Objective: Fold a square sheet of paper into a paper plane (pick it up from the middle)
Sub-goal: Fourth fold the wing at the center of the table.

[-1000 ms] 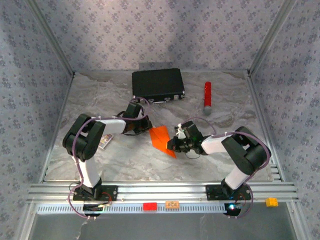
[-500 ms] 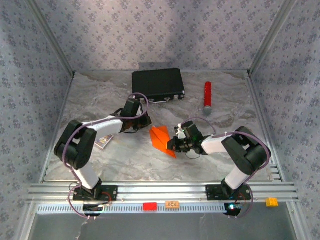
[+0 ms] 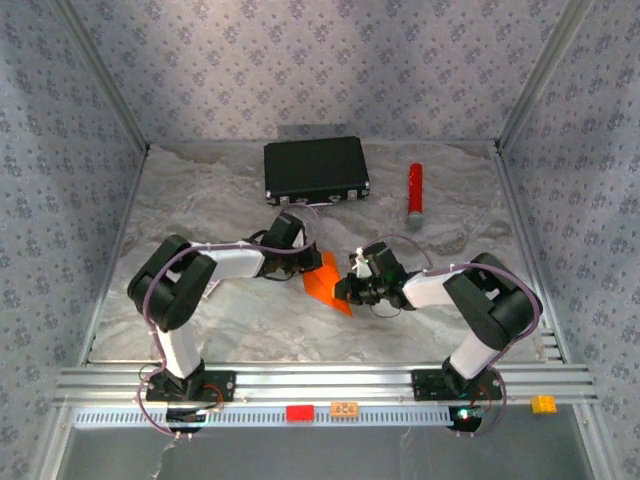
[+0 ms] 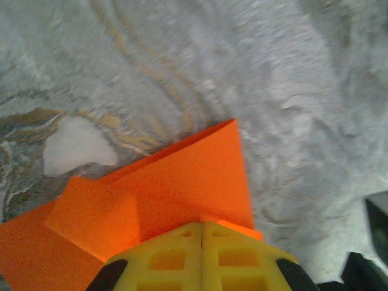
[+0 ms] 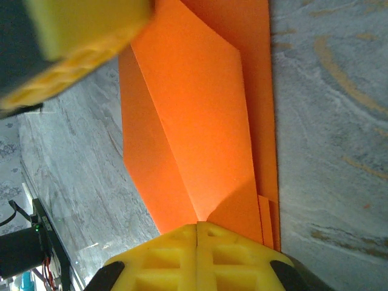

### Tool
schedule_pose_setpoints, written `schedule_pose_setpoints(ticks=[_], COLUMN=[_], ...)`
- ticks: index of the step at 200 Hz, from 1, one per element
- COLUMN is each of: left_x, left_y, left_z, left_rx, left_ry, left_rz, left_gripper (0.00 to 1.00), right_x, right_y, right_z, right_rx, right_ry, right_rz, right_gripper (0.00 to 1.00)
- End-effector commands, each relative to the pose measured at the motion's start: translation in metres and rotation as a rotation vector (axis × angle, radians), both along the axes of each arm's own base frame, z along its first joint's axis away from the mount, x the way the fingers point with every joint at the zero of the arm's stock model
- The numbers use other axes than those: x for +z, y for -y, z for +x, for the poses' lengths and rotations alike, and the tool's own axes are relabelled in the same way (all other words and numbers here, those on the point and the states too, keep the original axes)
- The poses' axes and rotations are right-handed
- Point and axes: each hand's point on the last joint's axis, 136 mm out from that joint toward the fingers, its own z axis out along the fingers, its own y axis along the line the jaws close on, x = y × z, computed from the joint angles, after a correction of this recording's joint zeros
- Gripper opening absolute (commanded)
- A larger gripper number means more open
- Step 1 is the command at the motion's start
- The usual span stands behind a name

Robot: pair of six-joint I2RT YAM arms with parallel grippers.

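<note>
Both pincers closed at the folded orange paper, mid-surface.

The square sheet of paper (image 3: 322, 283), already creased into a pointed shape with layered flaps, lies flat on the marbled surface (image 3: 220, 200), nearer than the black case (image 3: 316, 170) and red cylinder (image 3: 414, 188). The left pincer (image 3: 312, 262) meets its far-left edge and the right pincer (image 3: 345, 290) its right edge. On both, the yellow fingers are pressed together. They seem to pinch the paper rather than rest on it, though the wrist views leave that unclear.

Top camera looks down from behind the arms; wrist cameras peer close past closed jaws (yellow) at shared orange paper (image 3: 326, 286) ahead.
</note>
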Motion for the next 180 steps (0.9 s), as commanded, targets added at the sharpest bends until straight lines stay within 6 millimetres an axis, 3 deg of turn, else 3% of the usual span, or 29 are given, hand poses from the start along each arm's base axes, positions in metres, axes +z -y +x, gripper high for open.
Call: schedule_pose_setpoints(ticks=[1,44,68,96,134,153,180], left_x=[-0.013,-0.04,-0.046,-0.046,-0.045,-0.046,-0.048], left_y=[-0.005,-0.013,-0.022,-0.024,-0.021,-0.021,-0.023], left_z=[0.004,-0.006,-0.01,-0.011,-0.01,-0.011,-0.012], left_rx=[0.028,0.03,0.031,0.028,0.02,0.021,0.021], left_ry=[-0.022,-0.076,-0.084,-0.084,-0.084,-0.086,-0.089], left_rz=[0.033,0.07,0.096,0.096,0.086,0.088,0.095], left_gripper=[0.04,0.02,0.02,0.02,0.02,0.02,0.02], right_x=[-0.04,-0.015,0.006,0.014,0.002,-0.012,-0.018], right_y=[0.03,0.014,0.003,-0.009,-0.025,-0.015,0.0], right_z=[-0.032,-0.02,-0.009,0.004,0.014,0.01,-0.005], right_rx=[-0.008,0.006,0.025,0.037,0.063,0.057,0.046], right_ry=[-0.152,-0.108,-0.065,-0.043,-0.066,-0.095,-0.115], right_rz=[-0.157,-0.089,-0.063,-0.058,-0.073,-0.129,-0.131], right_gripper=[0.0,0.01,0.01,0.01,0.03,0.03,0.03])
